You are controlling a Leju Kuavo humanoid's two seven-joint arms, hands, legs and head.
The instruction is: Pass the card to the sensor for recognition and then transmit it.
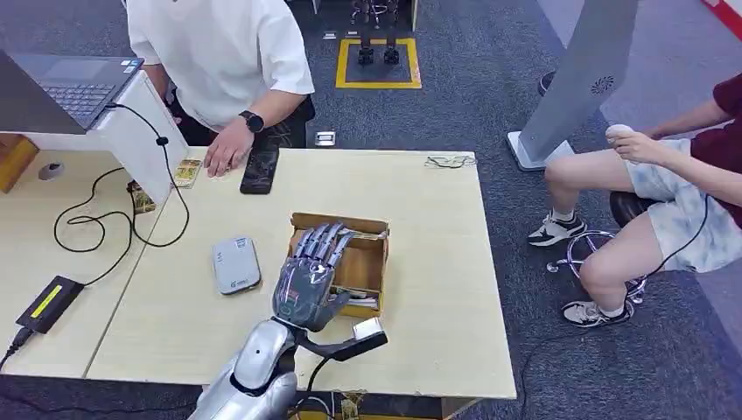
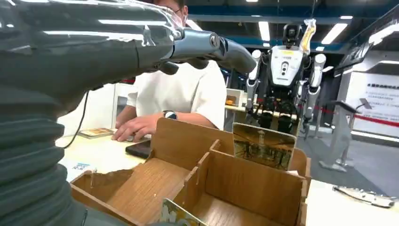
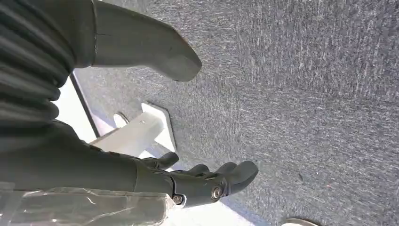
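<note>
Over the wooden box (image 1: 363, 254) on the worktop (image 1: 437, 289), left hand (image 1: 308, 278) spread, holding nothing; card (image 2: 262, 145) upright inside; right hand (image 3: 202, 181) fingers apart above floor

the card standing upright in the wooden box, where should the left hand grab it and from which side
Pinch the card by its free top edge, coming from above. It stands upright against a divider of the wooden box, so only that edge clears the walls. The left hand hovers open over the box.

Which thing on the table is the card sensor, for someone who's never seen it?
On the pale wooden table, look just left of the open wooden box under the robot's left hand. The sensor is the flat grey rounded pad, lying alone, unlike the black phone further back.
</note>
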